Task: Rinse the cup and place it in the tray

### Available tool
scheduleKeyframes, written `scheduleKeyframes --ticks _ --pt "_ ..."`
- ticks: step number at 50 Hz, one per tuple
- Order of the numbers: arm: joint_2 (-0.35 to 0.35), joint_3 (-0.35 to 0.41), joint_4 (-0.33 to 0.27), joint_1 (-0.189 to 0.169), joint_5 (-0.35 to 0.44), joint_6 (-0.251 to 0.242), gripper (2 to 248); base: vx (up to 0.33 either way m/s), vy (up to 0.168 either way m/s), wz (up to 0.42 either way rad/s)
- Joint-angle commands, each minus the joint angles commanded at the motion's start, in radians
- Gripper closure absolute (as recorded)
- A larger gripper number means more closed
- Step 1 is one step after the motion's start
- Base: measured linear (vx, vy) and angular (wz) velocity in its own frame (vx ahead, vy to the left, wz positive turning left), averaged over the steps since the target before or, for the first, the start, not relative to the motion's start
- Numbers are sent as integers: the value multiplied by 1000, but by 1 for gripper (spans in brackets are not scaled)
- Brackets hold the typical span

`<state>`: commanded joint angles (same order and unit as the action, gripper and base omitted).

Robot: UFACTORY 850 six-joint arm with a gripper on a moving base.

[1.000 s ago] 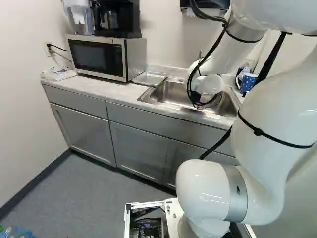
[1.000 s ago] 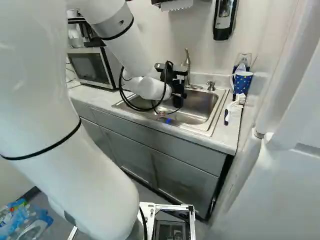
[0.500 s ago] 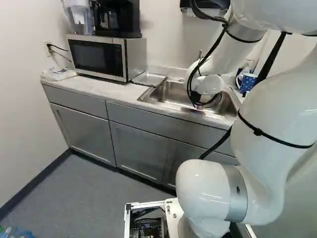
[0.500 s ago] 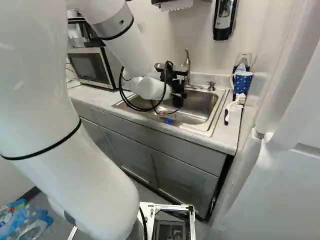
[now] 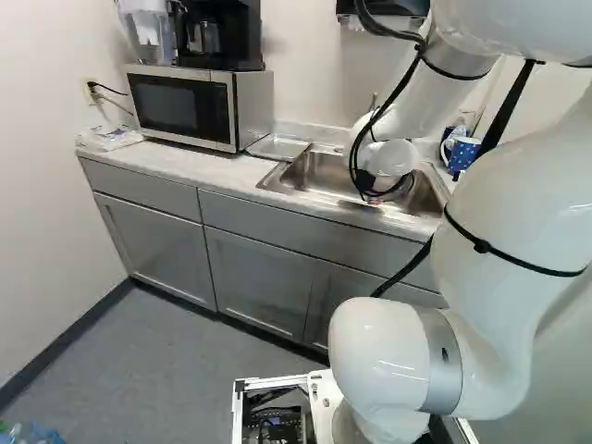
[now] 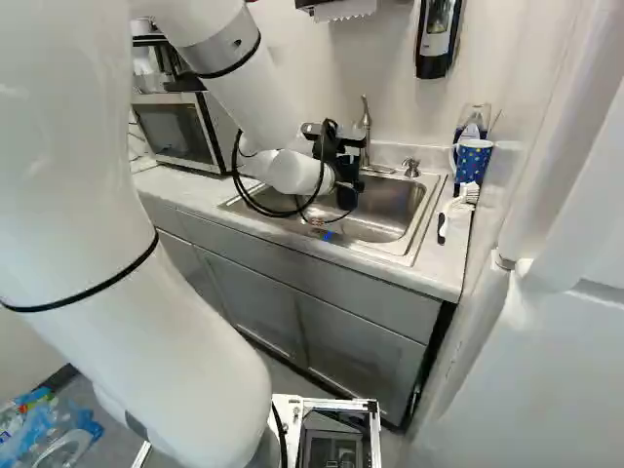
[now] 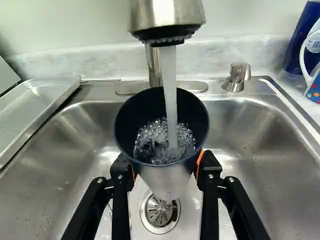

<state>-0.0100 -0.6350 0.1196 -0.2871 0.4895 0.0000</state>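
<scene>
In the right base view my gripper is over the sink, its fingertips hard to make out. The wrist view shows the gripper shut on the cup, an orange pad against each side. The cup is dark inside, lighter outside, with its mouth facing the camera. Water runs from the faucet into it and churns inside. Below the cup lies the sink drain. The metal tray rests beside the basin, also visible in the left base view next to the microwave.
A microwave stands on the counter with a coffee maker on top. Beyond the sink's other side are a blue dotted mug, a blue bottle and a white brush. A tap handle rises behind the basin.
</scene>
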Motion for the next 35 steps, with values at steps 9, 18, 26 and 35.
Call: scheduleKeyframes --ticks 9,18,26,35 --pt "0 0 0 0 0 0 124 0 0 0" --pt "0 0 0 0 0 0 124 0 0 0" --pt "0 0 0 0 0 0 124 0 0 0" --pt "0 0 0 0 0 0 124 0 0 0"
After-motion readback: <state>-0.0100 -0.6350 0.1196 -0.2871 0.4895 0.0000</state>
